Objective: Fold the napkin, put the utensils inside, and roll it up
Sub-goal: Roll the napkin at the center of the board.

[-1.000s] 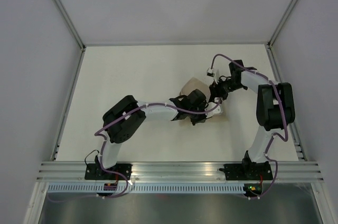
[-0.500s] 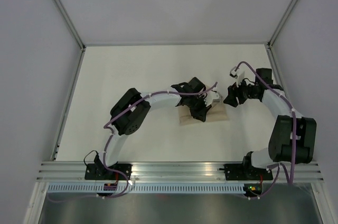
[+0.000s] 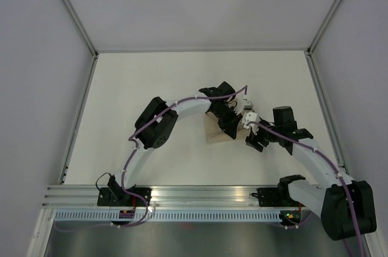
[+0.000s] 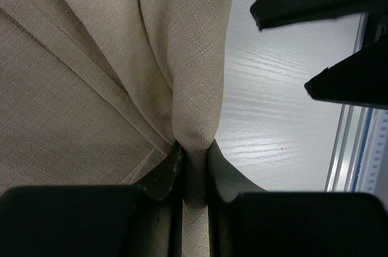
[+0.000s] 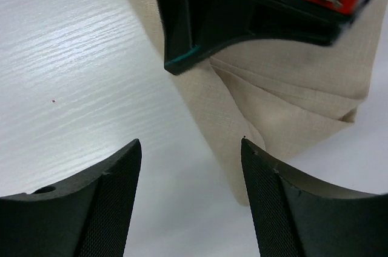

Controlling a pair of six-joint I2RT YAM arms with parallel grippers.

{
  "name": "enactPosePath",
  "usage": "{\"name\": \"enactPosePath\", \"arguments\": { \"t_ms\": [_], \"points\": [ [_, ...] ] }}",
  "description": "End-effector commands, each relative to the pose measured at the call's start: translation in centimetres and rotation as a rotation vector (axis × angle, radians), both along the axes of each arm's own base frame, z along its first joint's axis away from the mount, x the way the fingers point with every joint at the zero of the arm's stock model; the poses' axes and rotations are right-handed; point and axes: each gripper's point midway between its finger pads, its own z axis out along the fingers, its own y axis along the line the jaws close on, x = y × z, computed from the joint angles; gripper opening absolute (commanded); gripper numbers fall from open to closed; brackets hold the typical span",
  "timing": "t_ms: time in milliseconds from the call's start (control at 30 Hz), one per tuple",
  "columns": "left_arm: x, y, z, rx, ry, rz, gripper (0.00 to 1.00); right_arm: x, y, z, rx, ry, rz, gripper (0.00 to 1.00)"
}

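While nipping a raised fold of the napkin (image 4: 79, 87) in the near-shut left end effector (image 4: 195, 161), poises the right end effector (image 5: 190, 148) open, empty, just beside its right edge.

The left arm (image 3: 187, 106) and right arm (image 3: 313, 160) share white links, bulky black joints, looping purple cables (image 3: 125, 161) and black bases (image 3: 124, 197); the right fingers (image 5: 109, 208) are black, finely mesh-textured.
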Motion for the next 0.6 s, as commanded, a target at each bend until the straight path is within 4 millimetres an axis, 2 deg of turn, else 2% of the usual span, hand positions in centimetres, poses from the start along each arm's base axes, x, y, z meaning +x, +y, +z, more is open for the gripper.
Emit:
{"name": "enactPosePath", "arguments": {
  "t_ms": [0,233,567],
  "points": [
    [-3.1,3.3,-4.8,0.228,0.175,0.028,0.02,1.7,0.8,0.5,-0.073,-0.166,0.052,0.73],
    [-3.1,3.1,-5.4,0.244,0.214,0.033,0.02,1.4,2.0,-1.6,-0.146,-0.178,0.107,0.74],
    [-3.1,3.0,-5.8,0.258,0.237,0.033,0.02,2.0,3.6,-3.3,-0.225,-0.223,0.139,0.72]
  ]
}}
